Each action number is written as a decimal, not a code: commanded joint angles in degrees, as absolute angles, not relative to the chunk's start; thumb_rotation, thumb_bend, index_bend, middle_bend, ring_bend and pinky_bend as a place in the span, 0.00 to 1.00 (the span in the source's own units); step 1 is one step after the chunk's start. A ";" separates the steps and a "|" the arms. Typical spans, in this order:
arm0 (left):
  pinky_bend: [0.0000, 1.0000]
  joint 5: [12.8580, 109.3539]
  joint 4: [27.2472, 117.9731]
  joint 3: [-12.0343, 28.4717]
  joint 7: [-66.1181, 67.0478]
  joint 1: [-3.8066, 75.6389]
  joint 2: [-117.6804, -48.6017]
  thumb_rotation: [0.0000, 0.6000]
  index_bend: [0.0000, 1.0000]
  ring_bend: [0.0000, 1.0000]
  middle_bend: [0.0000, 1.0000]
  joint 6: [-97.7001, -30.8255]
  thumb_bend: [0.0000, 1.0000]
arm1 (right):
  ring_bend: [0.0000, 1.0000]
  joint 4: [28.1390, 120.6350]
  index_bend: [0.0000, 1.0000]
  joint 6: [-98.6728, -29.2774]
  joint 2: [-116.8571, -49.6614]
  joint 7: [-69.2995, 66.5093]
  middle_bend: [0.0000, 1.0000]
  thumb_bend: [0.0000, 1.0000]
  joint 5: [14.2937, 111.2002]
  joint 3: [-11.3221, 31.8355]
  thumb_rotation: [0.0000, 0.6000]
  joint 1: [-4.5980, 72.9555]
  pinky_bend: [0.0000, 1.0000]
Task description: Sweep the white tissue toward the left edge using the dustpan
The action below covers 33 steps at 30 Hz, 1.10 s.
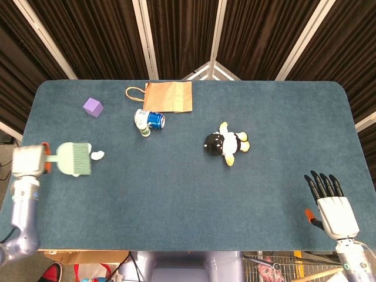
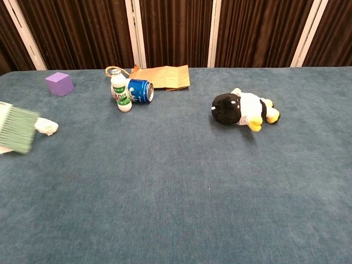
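Note:
My left hand [image 1: 28,161] grips the handle of the dustpan [image 1: 74,159], a pale green brush-like tool, at the table's left edge. Its bristles [image 2: 17,129] point right and look blurred in the chest view. A small wad of white tissue [image 1: 97,155] lies just right of the bristles, touching or nearly touching them [image 2: 47,127]. Other tissue is mostly hidden under the tool; a white scrap [image 2: 3,149] peeks out below it. My right hand [image 1: 330,200] hovers at the near right corner, fingers straight and apart, holding nothing.
A purple cube [image 1: 93,107] sits at the back left. A brown paper bag [image 1: 169,96], a small white bottle [image 1: 142,123] and a blue can [image 1: 155,120] lie behind the middle. A black, white and yellow plush toy [image 1: 226,143] lies at the centre.

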State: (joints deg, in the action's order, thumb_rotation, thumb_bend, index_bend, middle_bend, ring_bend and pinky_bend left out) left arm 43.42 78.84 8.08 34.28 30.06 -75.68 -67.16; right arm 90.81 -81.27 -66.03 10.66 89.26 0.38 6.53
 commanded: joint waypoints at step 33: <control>1.00 58.57 101.96 4.48 33.27 28.62 -87.22 1.00 0.49 1.00 1.00 -70.08 0.24 | 0.00 90.87 0.00 -81.19 -65.98 10.46 0.00 0.32 88.79 0.51 1.00 6.47 0.00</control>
